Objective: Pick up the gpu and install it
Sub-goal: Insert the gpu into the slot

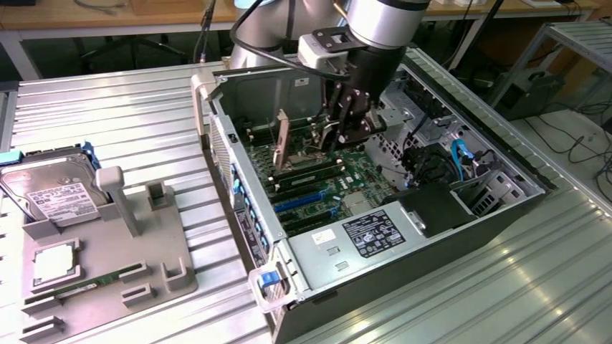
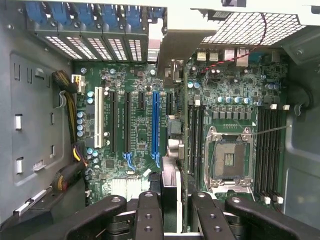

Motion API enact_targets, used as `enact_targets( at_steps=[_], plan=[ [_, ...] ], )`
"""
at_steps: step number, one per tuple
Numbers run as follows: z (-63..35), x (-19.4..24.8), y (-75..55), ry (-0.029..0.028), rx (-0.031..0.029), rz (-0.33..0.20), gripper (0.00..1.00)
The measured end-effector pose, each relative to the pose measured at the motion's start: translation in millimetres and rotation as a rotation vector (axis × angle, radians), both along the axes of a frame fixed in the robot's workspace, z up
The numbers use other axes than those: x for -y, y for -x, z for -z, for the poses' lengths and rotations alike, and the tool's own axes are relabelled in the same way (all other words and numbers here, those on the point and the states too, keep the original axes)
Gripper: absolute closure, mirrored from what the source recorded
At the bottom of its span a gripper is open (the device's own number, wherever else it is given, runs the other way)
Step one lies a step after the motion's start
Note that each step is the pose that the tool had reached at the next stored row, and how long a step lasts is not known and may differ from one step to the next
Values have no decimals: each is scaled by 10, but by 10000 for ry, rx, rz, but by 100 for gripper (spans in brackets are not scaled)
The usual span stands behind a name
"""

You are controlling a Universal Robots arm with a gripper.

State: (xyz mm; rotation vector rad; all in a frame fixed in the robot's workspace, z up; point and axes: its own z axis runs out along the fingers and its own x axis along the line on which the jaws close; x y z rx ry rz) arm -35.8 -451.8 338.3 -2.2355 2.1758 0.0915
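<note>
From my seat, the biggest thing on the ribbed metal table [image 1: 115, 107] is the open computer case [image 1: 316, 301], lying on its side with the motherboard [image 1: 359, 175] facing up. The arm [image 1: 383, 18] reaches down into the case from above, and its gripper [image 1: 337, 129] hangs low over the board, near the middle of the case. I see the gpu [image 1: 283, 140] standing on edge inside the case, its pale bracket end toward the case's rear wall, and the fingers [image 2: 148, 212] are closed on its upper edge; in the wrist view the card [image 2: 176, 100] runs edge-on away from the fingers, above the board, between the blue expansion slot [image 2: 155, 122] and the bare processor socket [image 2: 229, 160]. I cannot tell whether its lower edge is touching a slot or just above it. In the exterior view the silver-grey power supply [image 1: 378, 233], with its label, sits at the near end of the case. Well apart from the case, toward the exterior view's left, a grey parts fixture [image 1: 143, 251] rests on the table, with a silver hard drive [image 1: 53, 193] leaning in it and a slim green memory stick [image 1: 91, 281] lying in one of its grooves.
</note>
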Motion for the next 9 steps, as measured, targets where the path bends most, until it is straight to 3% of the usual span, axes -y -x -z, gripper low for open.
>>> enact_targets(
  at_steps=[9],
  plan=[
    [40, 2, 23, 0, 0, 9, 72]
  ],
)
